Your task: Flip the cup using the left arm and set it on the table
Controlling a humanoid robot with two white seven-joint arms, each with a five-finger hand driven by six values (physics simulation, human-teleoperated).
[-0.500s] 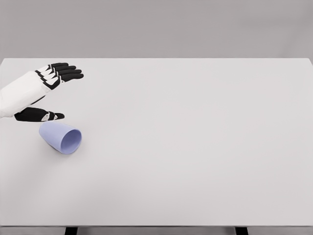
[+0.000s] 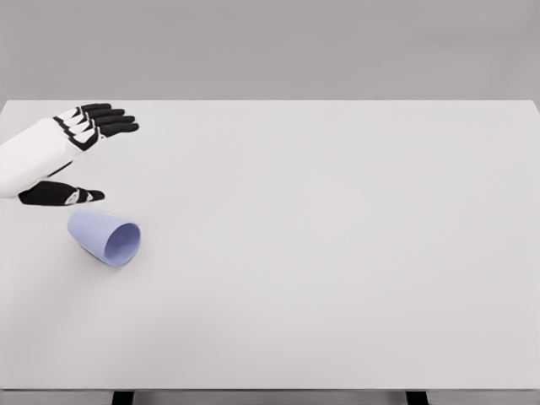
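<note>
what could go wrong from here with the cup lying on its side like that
The cup lies on its side on the table, mouth facing lower right, so a glancing touch could send it rolling out of reach. The left hand is open, beyond the cup and close to it; its thumb is just above the cup's closed end and might knock it before a grip forms. The cup also sits near the table's left edge, so a roll that way could drop it off.

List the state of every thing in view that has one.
cup: on its side on the table, mouth toward the lower right, not held.
left hand: open, fingers spread, just behind the cup, holding nothing.
right hand: out of view.
</note>
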